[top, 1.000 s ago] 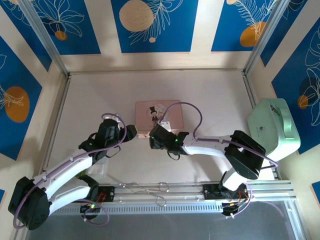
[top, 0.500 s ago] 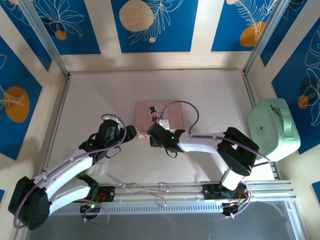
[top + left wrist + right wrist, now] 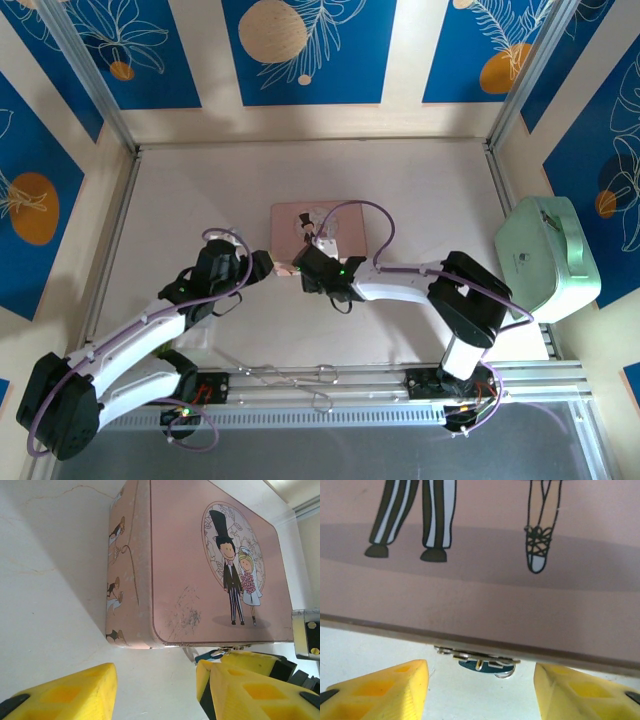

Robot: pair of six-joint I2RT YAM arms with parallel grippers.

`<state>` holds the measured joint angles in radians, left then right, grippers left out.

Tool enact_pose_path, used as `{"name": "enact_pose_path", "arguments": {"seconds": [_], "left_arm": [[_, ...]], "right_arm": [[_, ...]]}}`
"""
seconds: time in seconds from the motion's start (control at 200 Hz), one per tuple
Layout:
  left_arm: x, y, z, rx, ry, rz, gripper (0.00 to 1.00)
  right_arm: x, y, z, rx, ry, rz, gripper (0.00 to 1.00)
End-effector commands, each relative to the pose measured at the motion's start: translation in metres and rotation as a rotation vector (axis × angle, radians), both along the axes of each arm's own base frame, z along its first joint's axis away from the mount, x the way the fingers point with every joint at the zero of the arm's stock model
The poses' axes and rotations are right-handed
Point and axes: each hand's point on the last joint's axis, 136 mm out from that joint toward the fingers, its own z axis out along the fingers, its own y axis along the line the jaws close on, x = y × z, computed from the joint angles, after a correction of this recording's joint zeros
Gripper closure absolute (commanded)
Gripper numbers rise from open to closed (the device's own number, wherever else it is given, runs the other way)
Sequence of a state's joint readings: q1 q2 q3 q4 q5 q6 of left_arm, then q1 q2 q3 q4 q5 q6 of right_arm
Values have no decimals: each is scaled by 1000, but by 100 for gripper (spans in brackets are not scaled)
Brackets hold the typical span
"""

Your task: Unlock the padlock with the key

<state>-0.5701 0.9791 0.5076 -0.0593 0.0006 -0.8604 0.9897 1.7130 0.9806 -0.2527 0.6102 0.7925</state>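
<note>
Padlock (image 3: pixel 484 664), teal body, silver shackle: hangs from the hasp (image 3: pixel 470 655) on the front edge of the pink illustrated tin (image 3: pixel 480 610), just above the tabletop (image 3: pixel 370 645). Right gripper (image 3: pixel 480 680): fingers (image 3: pixel 385 687) released, spread either side of it, not touching. Left gripper (image 3: pixel 155 680): fingers (image 3: pixel 65 692) released, grasping nothing, near the tin's corner.

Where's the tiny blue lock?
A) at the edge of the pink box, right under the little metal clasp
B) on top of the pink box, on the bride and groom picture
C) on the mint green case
A: in the right wrist view the padlock sits just below the metal clasp on the edge of the pink box, not on its lid.
</note>
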Motion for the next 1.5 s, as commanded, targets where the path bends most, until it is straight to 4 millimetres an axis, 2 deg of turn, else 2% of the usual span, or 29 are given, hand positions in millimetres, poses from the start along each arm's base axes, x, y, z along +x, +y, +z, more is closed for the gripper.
{"name": "enact_pose_path", "arguments": {"seconds": [0.0,0.77,1.496], "left_arm": [[-3,-4,-4,-19,11,-12,48],[-5,-4,-10,-20,20,-20,50],[-7,-5,-14,-35,22,-25,52]], "right_arm": [[5,2,1,-9,0,-7,44],[11,2,-4,-24,40,-43,49],[12,3,-9,-77,78,-58,60]]}}
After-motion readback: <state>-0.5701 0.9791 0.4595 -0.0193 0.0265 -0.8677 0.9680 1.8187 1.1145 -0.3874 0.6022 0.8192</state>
